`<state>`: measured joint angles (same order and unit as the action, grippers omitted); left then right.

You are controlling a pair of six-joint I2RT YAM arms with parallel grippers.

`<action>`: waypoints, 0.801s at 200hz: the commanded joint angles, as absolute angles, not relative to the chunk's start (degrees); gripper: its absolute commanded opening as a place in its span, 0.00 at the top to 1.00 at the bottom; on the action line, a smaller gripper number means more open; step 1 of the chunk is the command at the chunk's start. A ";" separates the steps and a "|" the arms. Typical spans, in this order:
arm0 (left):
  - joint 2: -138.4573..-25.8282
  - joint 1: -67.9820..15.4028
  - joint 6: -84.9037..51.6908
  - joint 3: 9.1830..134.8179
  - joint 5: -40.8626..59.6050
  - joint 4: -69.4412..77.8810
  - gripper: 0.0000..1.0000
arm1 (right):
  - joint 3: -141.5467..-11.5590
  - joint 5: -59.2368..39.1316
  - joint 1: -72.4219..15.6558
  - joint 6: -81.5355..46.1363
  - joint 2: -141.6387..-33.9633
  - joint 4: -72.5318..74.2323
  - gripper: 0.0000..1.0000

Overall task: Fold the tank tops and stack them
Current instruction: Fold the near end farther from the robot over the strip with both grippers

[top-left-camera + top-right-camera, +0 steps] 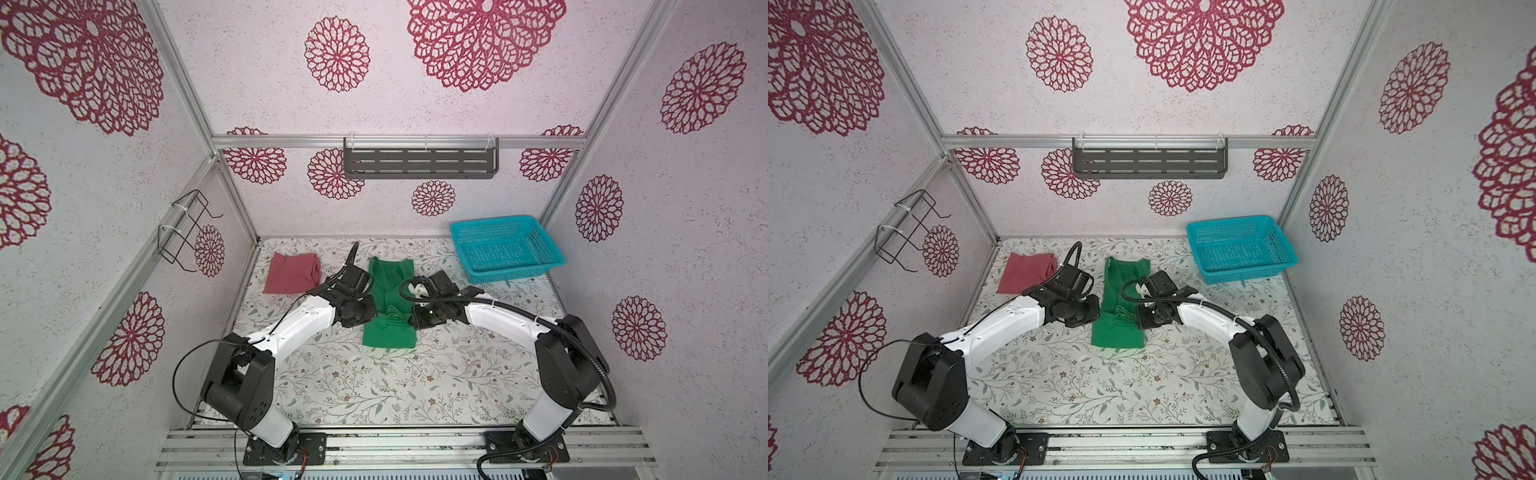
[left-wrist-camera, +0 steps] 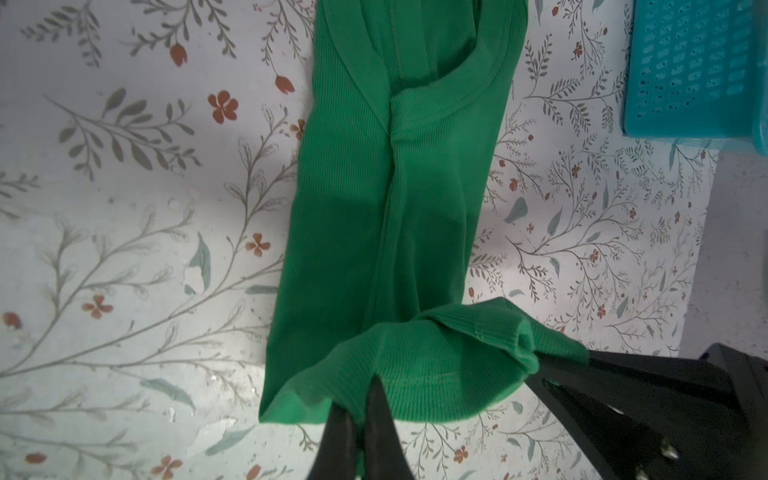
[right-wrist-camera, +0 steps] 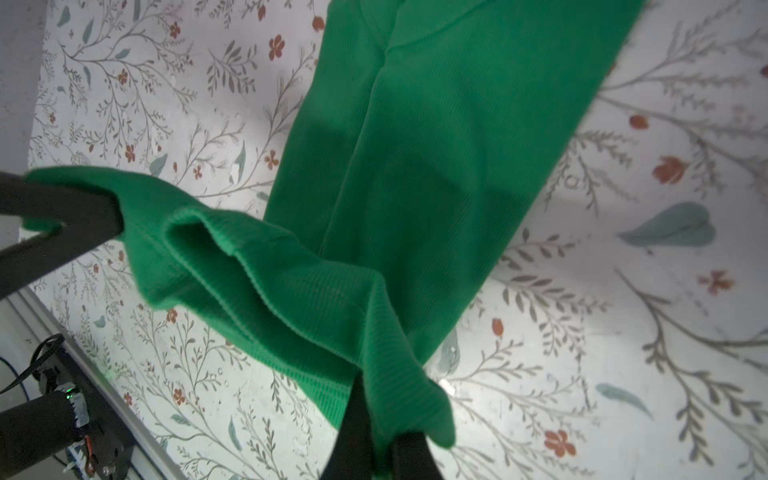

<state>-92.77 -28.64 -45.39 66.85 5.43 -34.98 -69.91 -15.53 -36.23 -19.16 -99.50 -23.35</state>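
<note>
Two tank tops lie on the floral table [image 1: 374, 386] in both top views. The pink-red tank top [image 1: 291, 274] sits folded near the far left corner. The green tank top [image 1: 388, 332] [image 1: 1117, 332] lies as a narrow strip at the middle, between the arms. The turquoise basket [image 1: 511, 272] stands empty at the far right.

In the left wrist view, the left gripper [image 2: 361, 390] has its jaws clamped on one corner of the green top's hem [image 2: 436, 345], raised off the table. The right gripper [image 2: 544, 374] pinches the other corner.

In the right wrist view, the right gripper [image 3: 376, 419] bites the same hem and the left gripper [image 3: 104, 216] holds the opposite corner; the cloth sags between them.

The step in hand appears to be the end-to-end fold of the green top. The next move calls for carrying both corners level toward the straps, laying the hem flat, then letting go.
</note>
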 commanded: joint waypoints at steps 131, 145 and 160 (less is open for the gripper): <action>-117.95 -19.35 -33.60 92.40 12.96 -35.25 0.71 | -97.49 -18.52 -27.28 -6.97 -119.93 -28.49 0.52; -117.95 -18.19 -32.08 97.04 12.24 -37.41 0.58 | -100.96 -15.31 -26.28 -5.47 -120.02 -28.38 0.45; -116.92 -17.45 -30.19 100.64 9.56 -40.89 0.53 | -102.43 -12.67 -25.68 -4.24 -118.15 -28.42 0.44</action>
